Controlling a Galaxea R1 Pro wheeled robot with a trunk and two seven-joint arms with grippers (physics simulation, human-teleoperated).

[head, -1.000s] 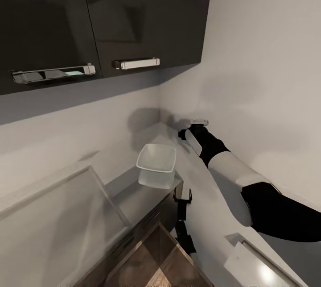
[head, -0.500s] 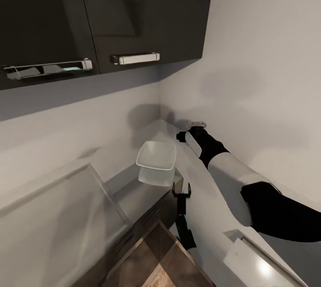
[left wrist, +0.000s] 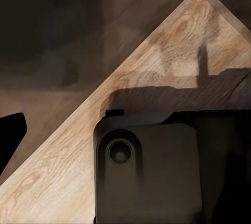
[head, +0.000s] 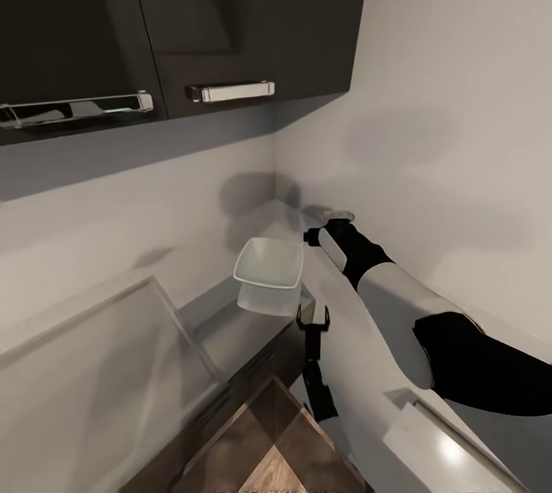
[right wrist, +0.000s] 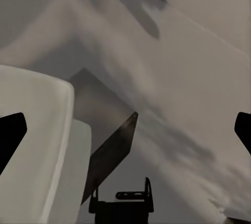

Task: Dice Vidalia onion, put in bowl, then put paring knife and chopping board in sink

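The white bowl (head: 268, 267) stands on the grey countertop (head: 230, 332) near the wall corner; in the right wrist view the bowl (right wrist: 31, 130) is close by. My right gripper (head: 313, 234) reaches just past the bowl toward the corner, and in its own view the right gripper (right wrist: 125, 130) is open, its fingertips (right wrist: 10, 132) far apart with nothing between them. My left gripper (head: 313, 318) points up at the countertop's edge below the bowl, open and empty. The onion, chopping board, paring knife and sink are out of view.
Dark wall cabinets (head: 230, 10) with chrome handles (head: 230, 90) hang above the counter. A pale framed panel (head: 92, 370) lies to the left, and a white block (head: 445, 455) sits at the lower right. Wooden floor (left wrist: 172, 51) shows below the counter.
The head camera has shifted slightly. My left gripper has risen a little toward the counter edge. The right arm and the bowl have stayed about where they were.
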